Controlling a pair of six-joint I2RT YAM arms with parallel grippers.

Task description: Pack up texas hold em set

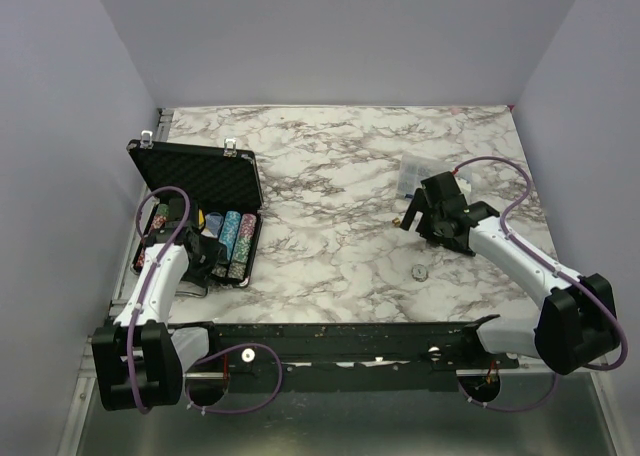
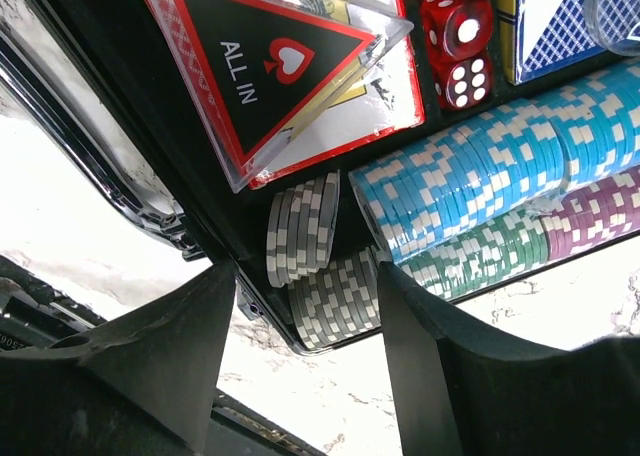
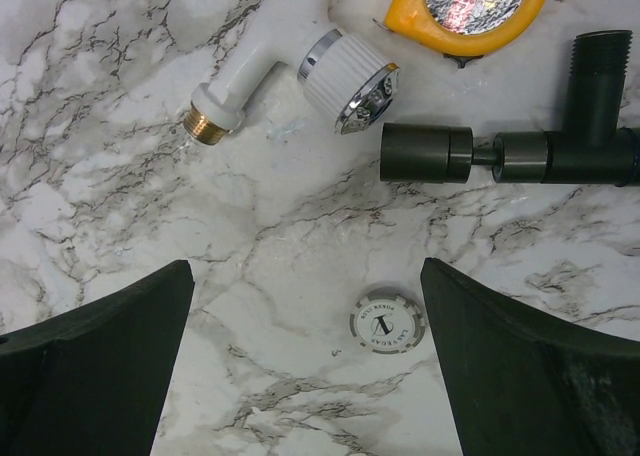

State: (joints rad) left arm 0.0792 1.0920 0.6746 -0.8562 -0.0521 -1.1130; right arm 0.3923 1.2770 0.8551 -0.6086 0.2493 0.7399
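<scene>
Black case (image 1: 205, 176): 1; loose white chip (image 3: 387, 323): 1

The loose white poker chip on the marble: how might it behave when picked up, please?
The chip lies flat and thin, so it probably gives little edge to pinch and may slide on the smooth marble table. Being a round disc, it could roll if tipped onto its rim.

Pretty sure I live in robot lab test cell, not home or shop. Marble-print tabletop (image 1: 340, 166) boxed in by plain pale walls (image 1: 350, 36) on three sides. My left arm base (image 1: 135, 361) and right arm base (image 1: 580, 321) bolted to black rail (image 1: 330, 344) at near edge, purple cables (image 1: 492, 158) looping loose. Mismatched props sharing one surface: poker case (image 1: 200, 171), white tap fitting (image 3: 290, 61), black pipe valve (image 3: 520, 151). Staged-rig vibe.
</scene>
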